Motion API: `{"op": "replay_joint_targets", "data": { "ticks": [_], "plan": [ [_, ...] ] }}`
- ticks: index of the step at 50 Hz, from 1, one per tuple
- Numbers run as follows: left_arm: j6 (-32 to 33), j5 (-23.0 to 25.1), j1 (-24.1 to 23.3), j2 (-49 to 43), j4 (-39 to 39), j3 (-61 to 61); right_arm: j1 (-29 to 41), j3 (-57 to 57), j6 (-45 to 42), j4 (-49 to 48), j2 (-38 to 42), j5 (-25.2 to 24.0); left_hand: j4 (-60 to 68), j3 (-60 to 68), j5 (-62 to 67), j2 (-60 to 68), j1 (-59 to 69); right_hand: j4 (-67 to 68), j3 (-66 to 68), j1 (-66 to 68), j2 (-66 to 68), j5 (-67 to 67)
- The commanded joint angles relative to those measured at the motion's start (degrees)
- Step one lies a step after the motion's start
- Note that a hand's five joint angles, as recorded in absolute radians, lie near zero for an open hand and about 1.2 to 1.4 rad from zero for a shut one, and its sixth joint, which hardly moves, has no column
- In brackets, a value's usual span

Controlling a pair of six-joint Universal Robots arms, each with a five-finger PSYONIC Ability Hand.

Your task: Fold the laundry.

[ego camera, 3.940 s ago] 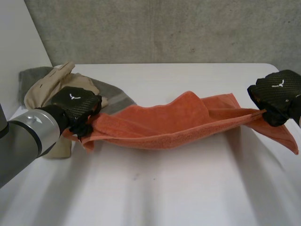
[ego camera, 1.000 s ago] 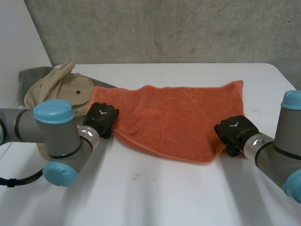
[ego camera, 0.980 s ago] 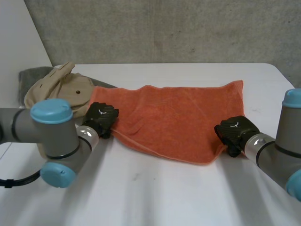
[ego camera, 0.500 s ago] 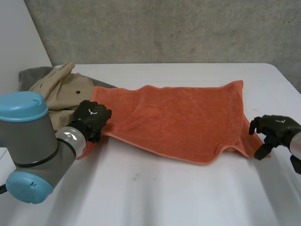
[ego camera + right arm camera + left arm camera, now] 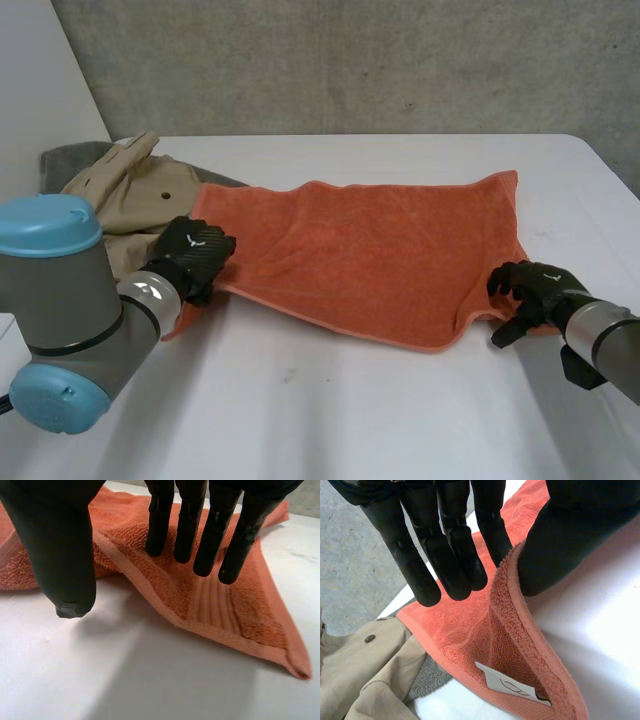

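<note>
Towel (image 5: 370,245), orange, lay spread across the white table (image 5: 350,410), its long edges running side to side in your head view. Its near left corner was lifted off the surface. Your left hand (image 5: 195,252) pinched the hem there, and the cloth stood up in a fold between straight fingers (image 5: 452,545) and the thumb (image 5: 560,540). A white label (image 5: 507,686) showed inside the fold.

Your right hand (image 5: 530,290) sat at the near right corner, spread and relaxed. Its fingers (image 5: 200,525) reached straight over the towel's ribbed band, though I could not tell whether they touched it. Its thumb (image 5: 60,545) hung apart above bare table.

Beyond your left hand a beige garment (image 5: 120,195) with a dark button (image 5: 369,638) lay heaped against the towel's left end. A grey cloth (image 5: 70,160) lay under it.
</note>
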Motion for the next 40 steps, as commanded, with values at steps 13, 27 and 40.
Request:
{"op": "replay_joint_targets", "data": {
  "ticks": [13,27,40],
  "plan": [
    [0.82,-0.26,0.41,3.89,-10.24,-1.59,1.31,-4.07,-10.66,0.79,-3.92,6.92,11.33,11.69,14.42,11.58,14.24,47.44,47.48,51.3,46.47,47.38],
    [15.84,-0.7,-1.34,15.42,-34.7,-10.64,-5.01,1.03,-59.09,37.87,-20.11,7.18,11.33,11.69,14.42,11.58,14.24,47.44,47.48,51.3,46.47,47.38],
    [18.58,-7.73,-2.93,2.07,-16.44,1.3,2.62,-6.25,-55.95,25.07,-10.9,12.7,11.33,11.69,14.42,11.58,14.24,47.44,47.48,51.3,46.47,47.38]
  ]
}}
